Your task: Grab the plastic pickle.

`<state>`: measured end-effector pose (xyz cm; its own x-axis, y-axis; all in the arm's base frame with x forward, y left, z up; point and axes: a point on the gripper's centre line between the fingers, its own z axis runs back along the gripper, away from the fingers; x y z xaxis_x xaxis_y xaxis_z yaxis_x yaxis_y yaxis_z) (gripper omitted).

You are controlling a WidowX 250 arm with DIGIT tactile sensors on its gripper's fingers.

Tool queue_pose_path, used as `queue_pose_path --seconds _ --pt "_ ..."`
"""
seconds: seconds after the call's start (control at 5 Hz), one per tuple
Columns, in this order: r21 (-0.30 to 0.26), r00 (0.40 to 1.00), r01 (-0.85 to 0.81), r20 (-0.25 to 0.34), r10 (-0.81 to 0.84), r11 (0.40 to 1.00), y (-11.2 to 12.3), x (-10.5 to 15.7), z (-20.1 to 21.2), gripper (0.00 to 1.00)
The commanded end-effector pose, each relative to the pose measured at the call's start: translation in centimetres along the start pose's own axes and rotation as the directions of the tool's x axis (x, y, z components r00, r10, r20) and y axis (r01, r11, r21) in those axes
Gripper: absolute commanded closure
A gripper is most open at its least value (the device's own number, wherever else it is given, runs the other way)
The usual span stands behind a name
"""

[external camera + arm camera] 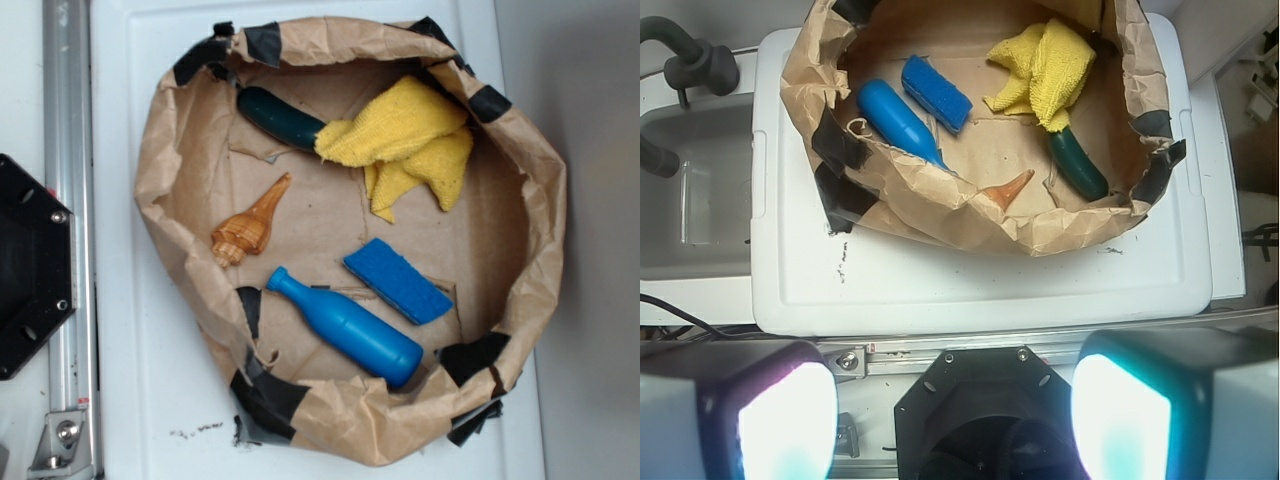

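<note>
Inside the brown paper nest [160,190] on the white lid [130,380], you are seeing the pickle [280,117] only in part: its right end is going under the yellow cloth [405,135], so you cannot tell how long it really is. It is lying near the far rim, tilted, and the cloth is touching it. In the wrist view the pickle [1078,166] is showing below the cloth [1045,68], close to the right wall of the paper [940,190]. The seashell [248,226] is also half hidden in that view; only its orange tip [1008,188] is coming up over the crumpled edge. The blue bottle [345,328] and the blue sponge [397,280] are lying just beside each other, well apart from the pickle.

The gripper [960,425] is standing wide open and is holding nothing. Its two fingers [780,420] are showing as blurred, bright pads at the bottom corners of the wrist view, cut off by the frame. They are touching nothing.

The arm is staying out of the exterior view; you are seeing there only a black base [30,265] at the left edge. The wrist camera is looking down over the lid from the near side, away from the nest.
</note>
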<state>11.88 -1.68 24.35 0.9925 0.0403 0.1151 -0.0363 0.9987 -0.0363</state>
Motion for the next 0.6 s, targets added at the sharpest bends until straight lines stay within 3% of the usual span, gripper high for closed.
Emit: queue_pose_path --seconds 0.0,0.2,0.4 --pt "0.000 1.000 0.000 0.000 0.000 1.000 0.0 0.0 0.0 0.00" --pt "0.079 0.995 0.079 0.056 -0.084 0.994 1.4 4.1 -2.5 0.00" --pt "0.061 0.985 0.162 0.052 -0.165 0.985 2.2 7.1 -5.1 0.00"
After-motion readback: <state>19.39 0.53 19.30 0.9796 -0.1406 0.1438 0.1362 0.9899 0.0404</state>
